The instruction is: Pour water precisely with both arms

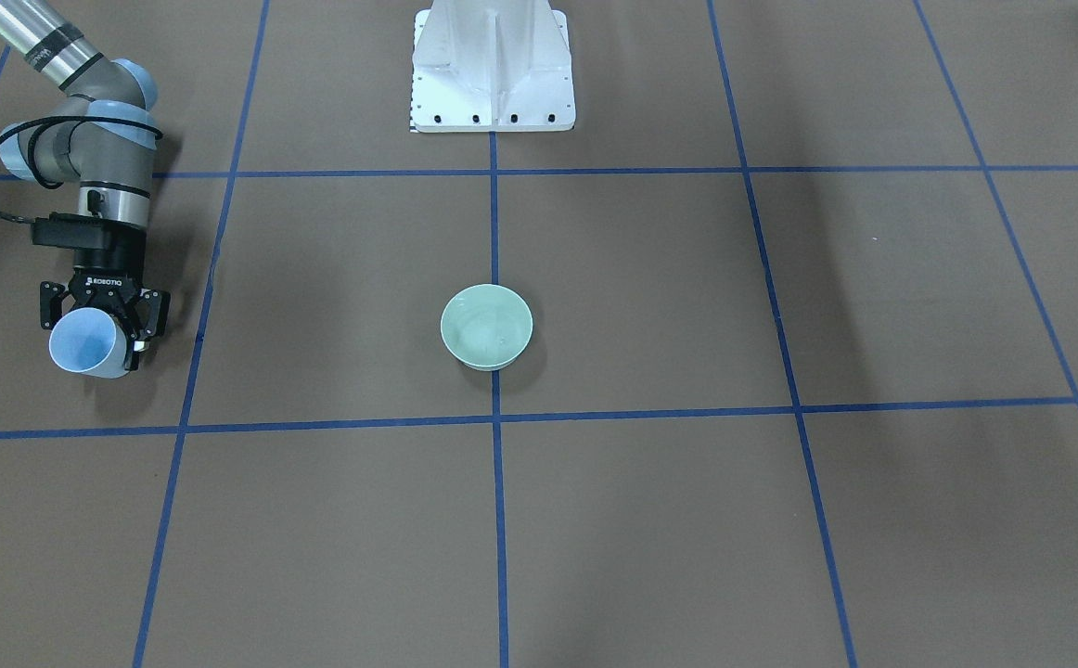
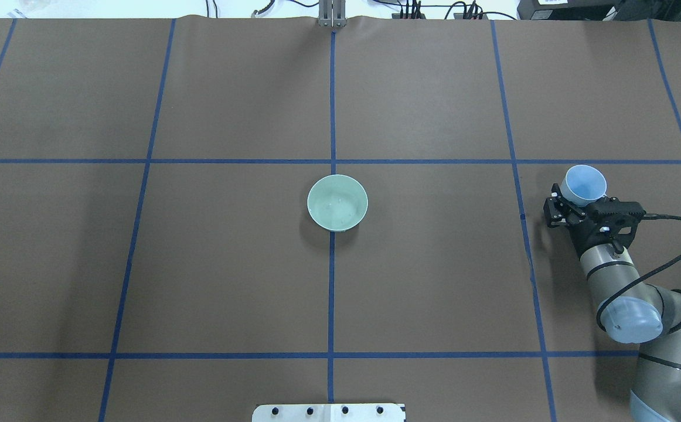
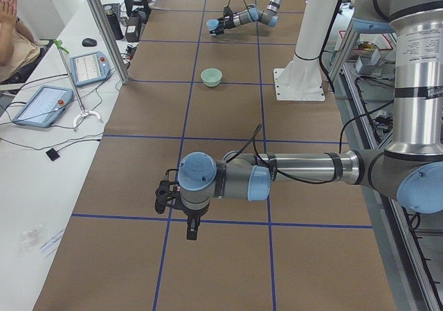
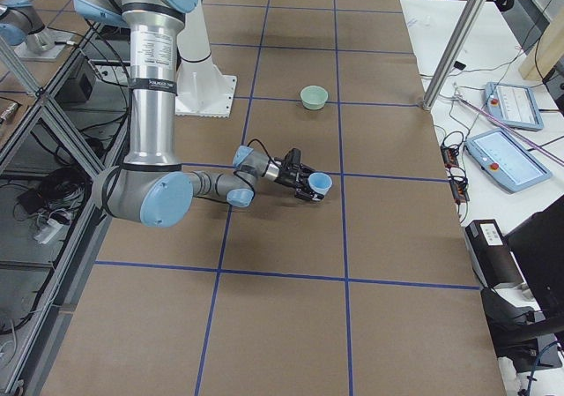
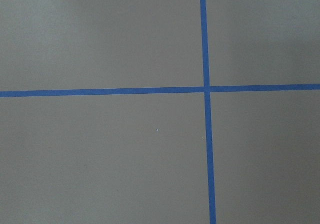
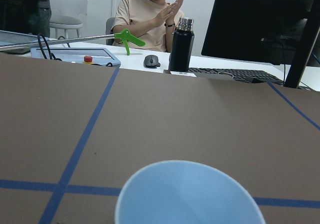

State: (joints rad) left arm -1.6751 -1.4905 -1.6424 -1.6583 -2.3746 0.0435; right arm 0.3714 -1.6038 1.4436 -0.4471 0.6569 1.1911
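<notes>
While the right pincer (image 2: 578, 198) clasps a blue cup (image 2: 585, 183) well right of the central green bowl (image 2: 337, 203), water inside is indiscernible. Carry it level, then tip slowly over the bowl. Left pincer's (image 3: 166, 199) jaws are empty; whether they are open or closed cannot be told.

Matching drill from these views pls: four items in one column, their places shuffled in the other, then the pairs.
Items
1. blue cup
2. green bowl
3. white pedestal
4. black flask

Places
A. on the middle tape line
B. on the white desk near the seated person
C. held in the right gripper
D. at the table edge on the robot's side

Pairs: 1-C, 2-A, 3-D, 4-B
</notes>
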